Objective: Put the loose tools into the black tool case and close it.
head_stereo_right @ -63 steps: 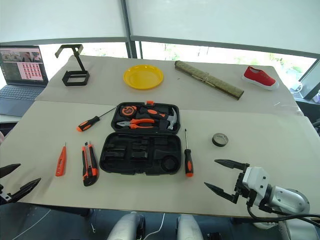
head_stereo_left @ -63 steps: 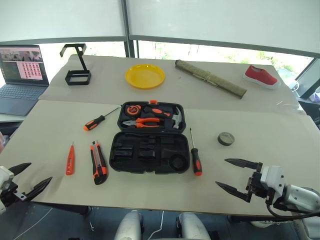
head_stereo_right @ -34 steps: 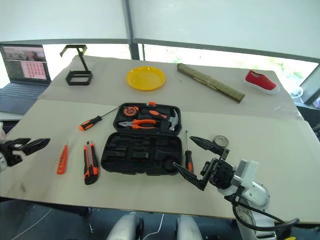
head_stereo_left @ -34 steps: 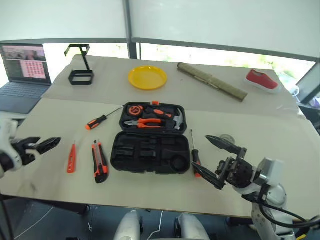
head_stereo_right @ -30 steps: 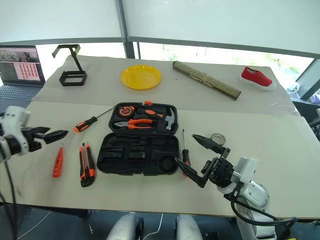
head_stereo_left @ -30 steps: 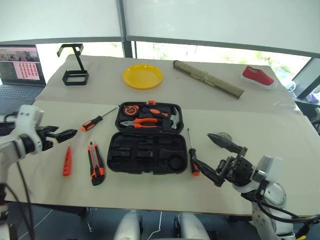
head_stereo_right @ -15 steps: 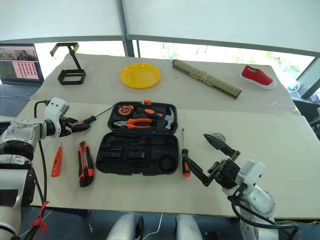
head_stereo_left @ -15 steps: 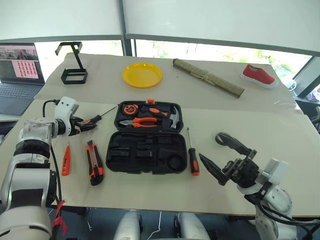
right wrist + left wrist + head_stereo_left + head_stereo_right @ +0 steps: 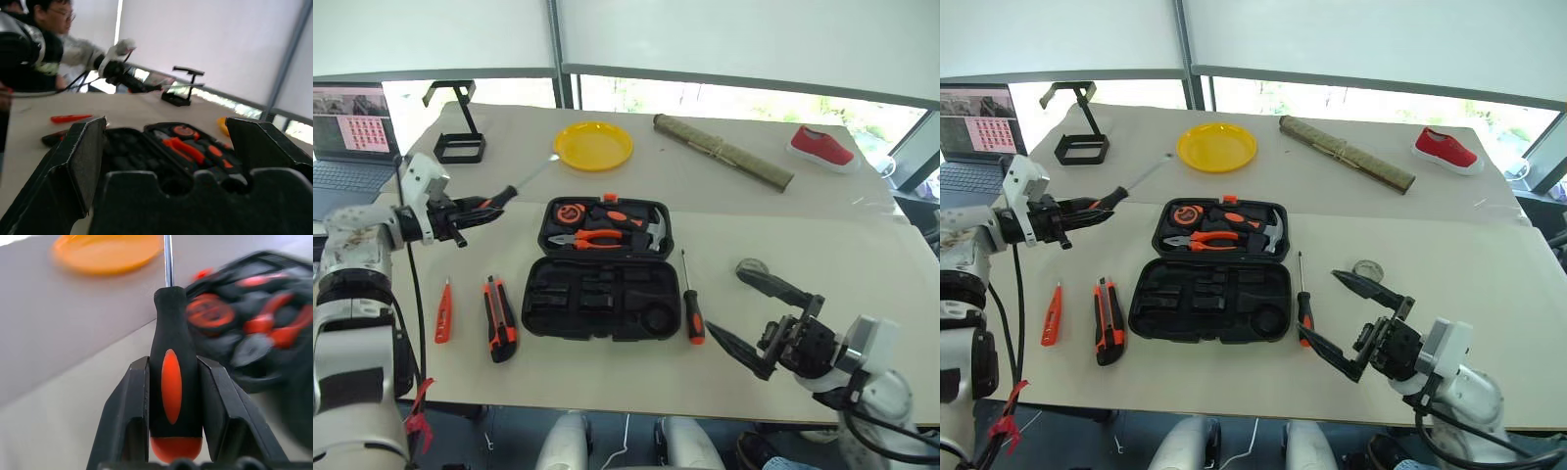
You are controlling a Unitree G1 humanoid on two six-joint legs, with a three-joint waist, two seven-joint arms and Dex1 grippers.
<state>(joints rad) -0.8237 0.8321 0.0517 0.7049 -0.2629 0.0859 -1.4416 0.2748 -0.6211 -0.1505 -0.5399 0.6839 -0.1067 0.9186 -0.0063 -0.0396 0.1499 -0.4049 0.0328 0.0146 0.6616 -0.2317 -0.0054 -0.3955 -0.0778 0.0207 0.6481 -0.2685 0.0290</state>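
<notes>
**Left gripper has a screwdriver in the air; case lies open mid-table**

Down in the lower right of the head view, the right gripper point(image 9: 759, 318) hangs above the table edge, fingers spread wide with nothing between them. Just past its upper finger sits the small round grey roll point(image 9: 1367, 269). Moving left along the near side: a black-and-orange screwdriver point(image 9: 690, 311) lies right beside the case's right edge, shaft pointing away from the robot. Centre frame, the black tool case point(image 9: 602, 269) lies open flat, near half showing bare moulded recesses, far half carrying the orange-handled pliers point(image 9: 592, 239) and hammer point(image 9: 651, 229). Left of the case, the utility knife point(image 9: 498, 317) lies on the table, and further left the small orange tester screwdriver point(image 9: 443, 310). Up at mid-left, the left gripper point(image 9: 481, 209) is clamped on the handle of the other screwdriver point(image 9: 175, 372), lifted clear of the table, shaft aimed toward the yellow plate point(image 9: 593, 145). At the back: black wire stand point(image 9: 458, 125), laptop point(image 9: 350, 132), rolled mat point(image 9: 722, 152), red shoe point(image 9: 822, 146).
</notes>
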